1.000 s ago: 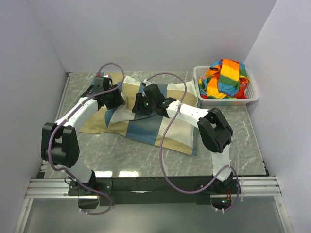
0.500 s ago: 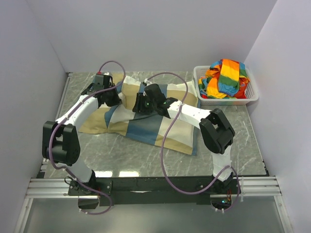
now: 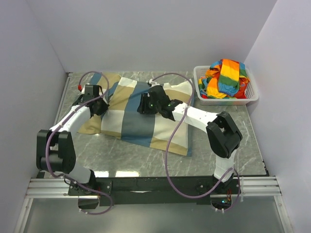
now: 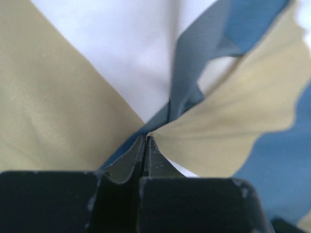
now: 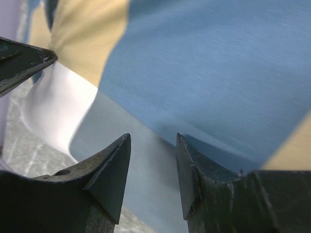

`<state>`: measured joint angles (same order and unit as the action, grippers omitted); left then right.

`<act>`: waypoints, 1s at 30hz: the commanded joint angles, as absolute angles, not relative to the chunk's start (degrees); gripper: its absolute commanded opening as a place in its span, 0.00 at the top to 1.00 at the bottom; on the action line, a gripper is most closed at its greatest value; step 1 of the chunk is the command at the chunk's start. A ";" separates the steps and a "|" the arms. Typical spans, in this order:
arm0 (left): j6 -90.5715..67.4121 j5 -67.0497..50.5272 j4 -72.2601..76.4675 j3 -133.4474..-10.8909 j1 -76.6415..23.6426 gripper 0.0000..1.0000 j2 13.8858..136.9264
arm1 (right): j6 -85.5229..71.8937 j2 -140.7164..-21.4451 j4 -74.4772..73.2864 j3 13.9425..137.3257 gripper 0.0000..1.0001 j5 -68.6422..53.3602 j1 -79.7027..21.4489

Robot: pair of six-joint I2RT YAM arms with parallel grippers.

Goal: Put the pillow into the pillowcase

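Note:
The pillowcase point(image 3: 141, 124), in blocks of blue, tan and off-white, lies plump across the middle of the table. The pillow itself is hidden; a cream-white patch point(image 3: 179, 88) at the back right may be its end, I cannot tell. My left gripper point(image 3: 100, 105) is shut on a fold of the pillowcase's left edge, with blue and tan fabric point(image 4: 209, 121) bunching from its closed tips point(image 4: 146, 139). My right gripper point(image 3: 144, 104) is open, its fingertips point(image 5: 121, 145) just over the blue block point(image 5: 209, 73) of the case, holding nothing.
A white basket point(image 3: 228, 100) with a rainbow-striped cloth point(image 3: 226, 76) stands at the back right. The grey marble table point(image 3: 126, 158) is walled on the left, back and right. Purple cables loop over both arms.
My left gripper has moved left, pulling the pillowcase's edge with it; the case now lies smoother and wider to the left. My right gripper has shifted slightly right on top.

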<state>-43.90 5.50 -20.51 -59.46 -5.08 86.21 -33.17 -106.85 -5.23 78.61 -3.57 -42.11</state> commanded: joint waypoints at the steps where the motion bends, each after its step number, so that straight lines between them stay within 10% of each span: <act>1: -47.28 9.93 -16.01 -56.70 -3.34 0.99 90.52 | -32.43 -103.36 -5.27 76.21 0.51 -0.70 -41.66; 5: -46.67 6.77 -15.99 -58.53 -2.72 0.99 94.04 | -31.91 -100.55 -5.36 73.40 0.50 -0.27 -41.48; 9: -45.44 10.71 -20.82 -63.79 -2.55 0.51 90.11 | -31.03 -93.89 -7.37 72.07 0.43 1.49 -41.48; 16: -38.26 11.78 -27.95 -69.70 -3.51 0.01 79.38 | -30.32 -79.74 -11.60 67.07 0.08 4.91 -41.13; 30: -35.24 11.34 -24.43 -57.58 -24.26 0.01 62.67 | -33.31 -47.75 -20.65 46.86 0.00 14.94 -40.25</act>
<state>-37.21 11.73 -25.56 -60.75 -22.85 64.49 -32.14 -54.37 -16.53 51.11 10.22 -40.56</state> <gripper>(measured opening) 0.994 0.994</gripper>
